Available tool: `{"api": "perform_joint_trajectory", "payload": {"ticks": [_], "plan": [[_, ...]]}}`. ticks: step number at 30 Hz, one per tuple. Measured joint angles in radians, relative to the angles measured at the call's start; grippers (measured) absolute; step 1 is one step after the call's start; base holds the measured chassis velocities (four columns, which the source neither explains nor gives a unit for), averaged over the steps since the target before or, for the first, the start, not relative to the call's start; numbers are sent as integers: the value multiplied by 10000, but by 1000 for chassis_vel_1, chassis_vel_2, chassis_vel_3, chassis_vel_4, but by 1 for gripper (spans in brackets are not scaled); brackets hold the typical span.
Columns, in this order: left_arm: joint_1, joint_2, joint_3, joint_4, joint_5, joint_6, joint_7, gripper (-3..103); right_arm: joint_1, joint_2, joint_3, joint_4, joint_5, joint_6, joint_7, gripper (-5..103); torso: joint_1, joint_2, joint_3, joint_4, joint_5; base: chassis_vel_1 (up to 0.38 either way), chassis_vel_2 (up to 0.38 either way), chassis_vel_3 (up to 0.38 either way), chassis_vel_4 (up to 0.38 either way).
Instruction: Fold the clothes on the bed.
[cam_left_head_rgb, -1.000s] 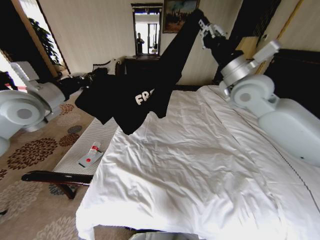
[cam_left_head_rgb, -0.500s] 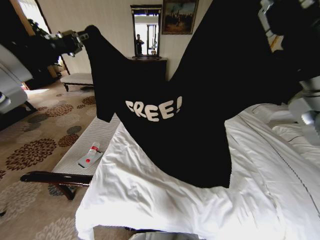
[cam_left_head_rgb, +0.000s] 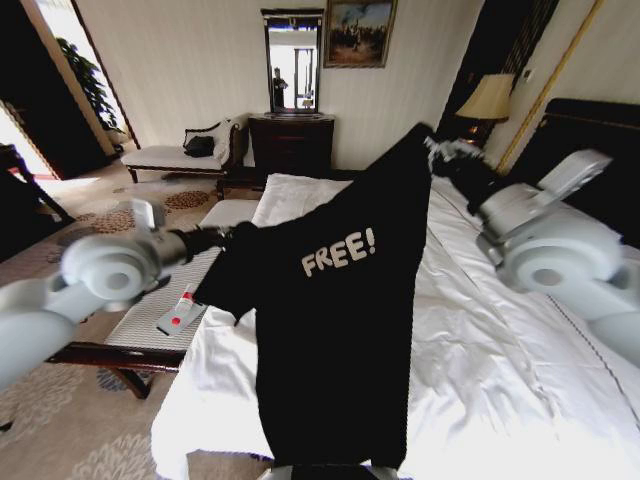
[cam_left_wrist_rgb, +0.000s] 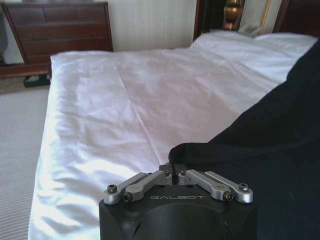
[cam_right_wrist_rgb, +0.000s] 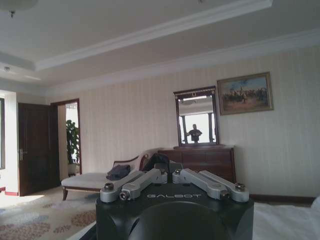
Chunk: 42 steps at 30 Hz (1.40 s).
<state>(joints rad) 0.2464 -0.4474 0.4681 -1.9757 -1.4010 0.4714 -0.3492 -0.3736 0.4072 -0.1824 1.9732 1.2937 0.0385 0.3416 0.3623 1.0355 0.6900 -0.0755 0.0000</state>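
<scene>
- Fingers of the left gripper (cam_left_head_rgb: 222, 238) are pinched shut on one shoulder of the soft black short-sleeved T-shirt with white "FREE" lettering (cam_left_head_rgb: 340, 330); the right gripper (cam_left_head_rgb: 437, 150) clamps the other shoulder, higher up.
- Below both grippers the shirt hangs stretched in the air, its hem dangling over the near edge of the large white-sheeted bed (cam_left_head_rgb: 480, 350).
- To do this well, I'd level the two grips, keep the cloth taut, and lay it hem-first onto the sheet.
</scene>
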Motion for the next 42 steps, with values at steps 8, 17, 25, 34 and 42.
{"api": "perform_joint_trajectory", "payload": {"ticks": [8, 17, 25, 34, 42], "plan": [[-228, -3971, 2180, 4313, 2831, -687, 441, 0, -371, 2504, -1267, -3887, -1786, 765, -938, 0, -4, 3, -5, -1, -3, 0, 0, 0, 0], [-917, -6154, 2219, 7809, 3974, -1354, 837, 0, 579, 4808, -1646, -8093, -2767, 1470, -2099, 0, -3, 5, -4, 3, -3, 0, 0, 0, 0], [-1589, -7160, 1960, 10075, 4836, -1945, 1202, 0, 987, 5849, -1379, -10335, -3364, 1743, -2193, 0, -6, 5, -6, 0, -4, 0, 0, 0, 0], [-1695, -7662, 1185, 11075, 5245, -2171, 1303, 0, 813, 6095, -925, -10935, -3592, 1625, -1777, 0, -9, 7, -8, 3, -4, 0, 0, 0, 0], [-1231, -8008, 871, 10880, 5393, -2394, 861, 0, 443, 6329, -667, -11455, -3754, 1815, -1776, 0, -8, 7, -7, -4, -5, 0, 0, 0, 0]]}}
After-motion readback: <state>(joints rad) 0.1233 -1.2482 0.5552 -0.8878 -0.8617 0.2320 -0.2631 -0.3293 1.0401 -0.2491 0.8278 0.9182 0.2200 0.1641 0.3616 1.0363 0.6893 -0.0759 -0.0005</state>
